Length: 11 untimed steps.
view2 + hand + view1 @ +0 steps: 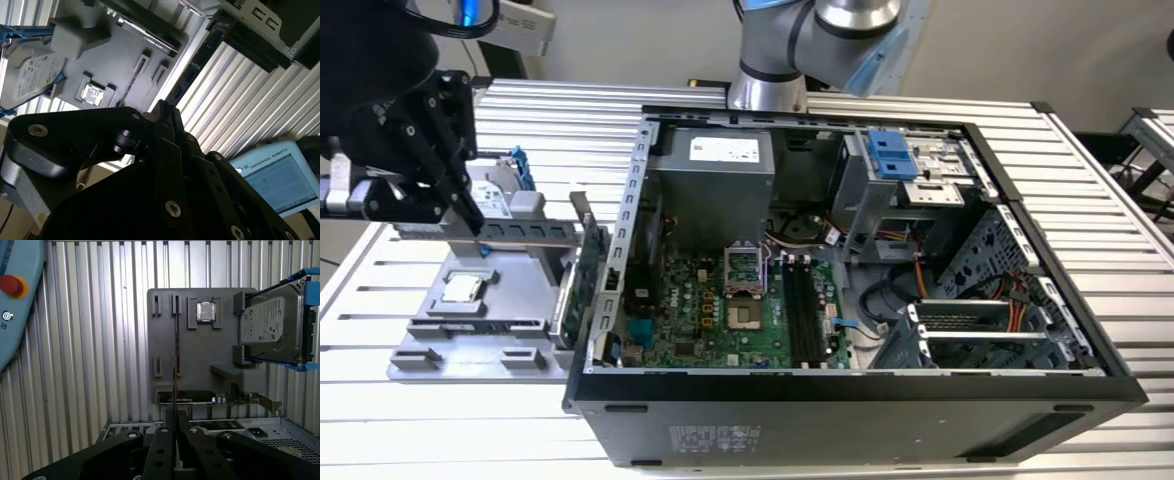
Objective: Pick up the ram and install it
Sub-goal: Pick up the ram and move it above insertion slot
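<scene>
One ram [176, 340] is a thin stick standing on its edge in the holders of a grey parts tray [200, 350], next to a loose processor chip [206, 311]. It shows as a fine line in the second wrist view [130, 87]. My black gripper [478, 238] hangs above the tray at the exterior view's left, lined up over the ram's row. Its fingers look shut together in both wrist views [175, 415] [162, 106], with another ram held between them. The motherboard's dark memory slots [803, 300] lie inside the open computer case [854, 385].
On the tray, a silver hard drive [272, 325] in a blue caddy sits beyond the chip, and a green card [235, 399] stands along the edge nearest the case. A control tablet [15, 290] lies on the ribbed metal table. The arm's base [767, 80] stands behind the case.
</scene>
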Available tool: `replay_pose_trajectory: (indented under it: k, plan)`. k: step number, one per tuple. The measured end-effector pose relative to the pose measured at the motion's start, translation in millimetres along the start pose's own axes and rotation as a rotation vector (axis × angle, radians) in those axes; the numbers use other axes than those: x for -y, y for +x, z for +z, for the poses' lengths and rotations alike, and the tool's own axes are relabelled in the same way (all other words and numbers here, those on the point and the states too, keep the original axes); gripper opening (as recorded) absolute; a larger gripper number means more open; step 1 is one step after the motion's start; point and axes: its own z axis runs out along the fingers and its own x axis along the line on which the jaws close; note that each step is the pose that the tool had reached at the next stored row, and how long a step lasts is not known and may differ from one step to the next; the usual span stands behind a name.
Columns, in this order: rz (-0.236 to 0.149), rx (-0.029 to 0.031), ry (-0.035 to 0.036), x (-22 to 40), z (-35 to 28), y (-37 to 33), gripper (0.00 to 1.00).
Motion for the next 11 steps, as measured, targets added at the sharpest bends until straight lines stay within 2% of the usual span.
replay_pose_trajectory:
  k: [11]
  plan:
    - [0.000, 0.0000, 0.0000, 20.6, 0.1, -0.9, 0.00]
